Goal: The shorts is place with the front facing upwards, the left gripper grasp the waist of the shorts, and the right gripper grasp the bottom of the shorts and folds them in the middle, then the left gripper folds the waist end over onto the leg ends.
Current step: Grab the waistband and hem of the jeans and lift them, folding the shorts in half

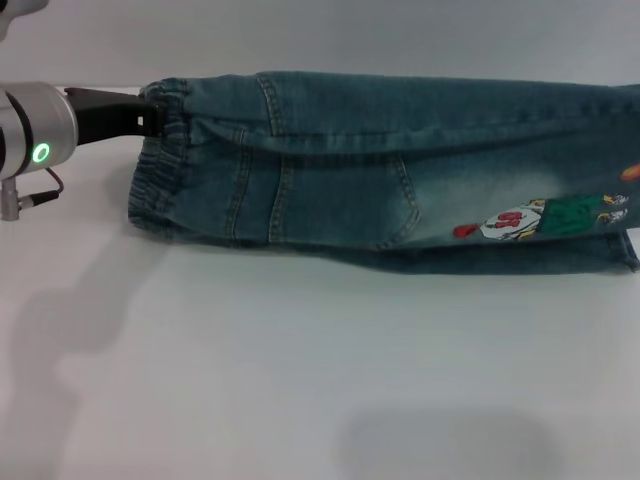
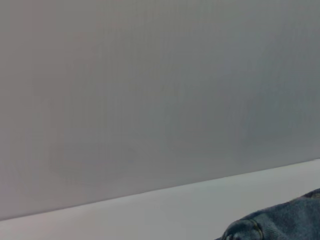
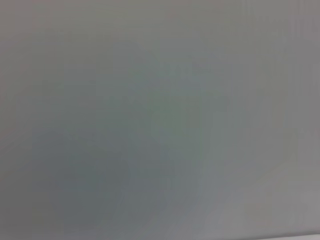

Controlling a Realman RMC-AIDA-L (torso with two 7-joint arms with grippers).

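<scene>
The shorts (image 1: 400, 170) were held up over the white table (image 1: 300, 380), folded lengthwise into a long band running from the robot's left toward its right and past the right edge of the head view. The waist of the shorts (image 1: 160, 160), ruffled and gathered, sat at the left end; a cartoon patch (image 1: 530, 218) showed near the right end, close to the front fold.

The left gripper (image 1: 150, 115) reached in from the left well above the table, its black fingers clenched on the far corner of the waistband, the green ring (image 1: 41, 153) glowing on its silver wrist. In the left wrist view, only a bit of denim (image 2: 280, 225) showed. The right gripper was out of sight.
</scene>
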